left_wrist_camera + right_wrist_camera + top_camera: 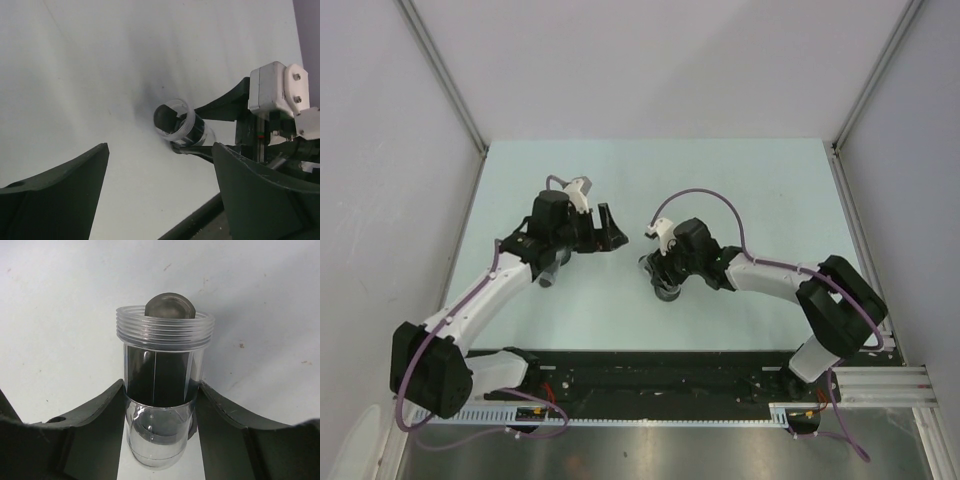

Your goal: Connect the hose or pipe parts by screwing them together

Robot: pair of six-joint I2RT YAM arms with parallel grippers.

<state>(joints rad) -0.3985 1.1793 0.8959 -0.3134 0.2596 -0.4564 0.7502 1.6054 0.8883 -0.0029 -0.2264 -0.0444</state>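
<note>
Grabbing is half done: right gripper (160, 390) pinches a clear threaded fitting (165, 330) near the middle, left gripper (160, 150) gapes empty, so next it probably needs the other fitting (548, 277) lying left, by its arm.

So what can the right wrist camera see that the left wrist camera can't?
Only the right wrist view shows the tube's rounded end and a grey round shape behind its rim. Only the left wrist view shows the left gripper, open with nothing between its fingers, and the white camera block on the other arm. Both show the clear tube with a dark part inside, held by the right gripper, and the pale table.
</note>
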